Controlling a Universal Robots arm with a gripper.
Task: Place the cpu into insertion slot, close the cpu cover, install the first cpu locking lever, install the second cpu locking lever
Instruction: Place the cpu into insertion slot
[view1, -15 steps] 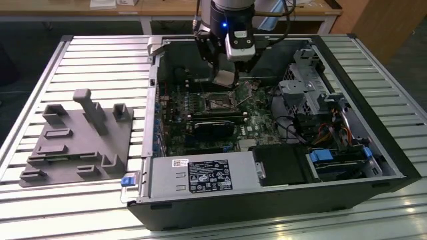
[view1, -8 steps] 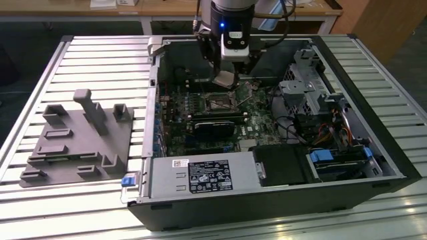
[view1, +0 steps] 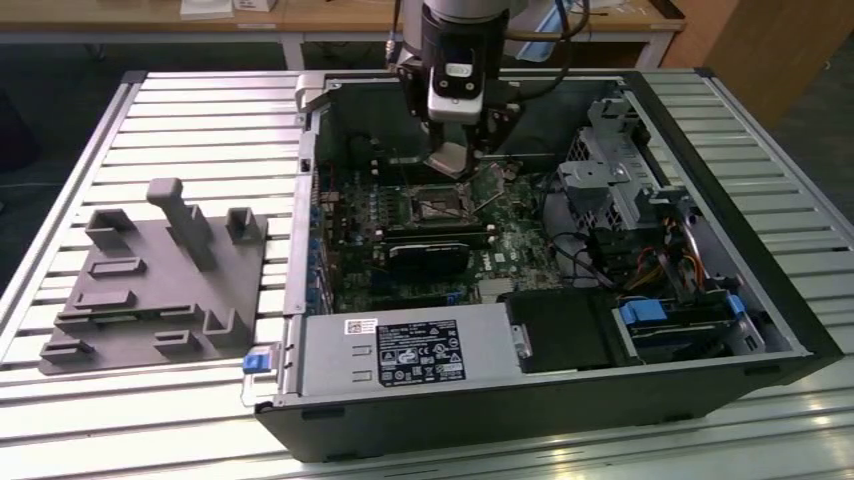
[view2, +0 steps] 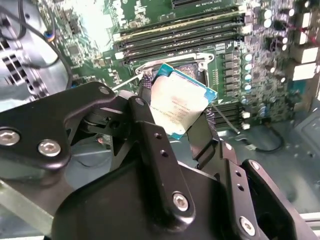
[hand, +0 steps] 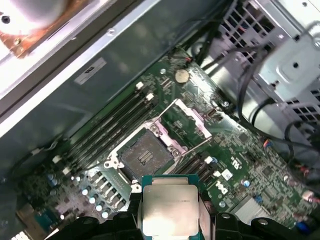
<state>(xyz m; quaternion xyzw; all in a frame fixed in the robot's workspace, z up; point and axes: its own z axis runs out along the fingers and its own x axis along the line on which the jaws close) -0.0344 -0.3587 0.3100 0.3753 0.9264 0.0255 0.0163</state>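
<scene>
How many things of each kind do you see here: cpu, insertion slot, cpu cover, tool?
cpu: 1
insertion slot: 1
cpu cover: 1
tool: 1
Total: 4

pale silver cpu (hand: 169, 209), green motherboard (hand: 248, 159)

Robotics lab, slatted aluminium worktable (view1: 200, 120)

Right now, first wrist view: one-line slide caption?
Gripper holding the cpu over the motherboard; insertion slot bare, cpu cover flipped open.
</scene>
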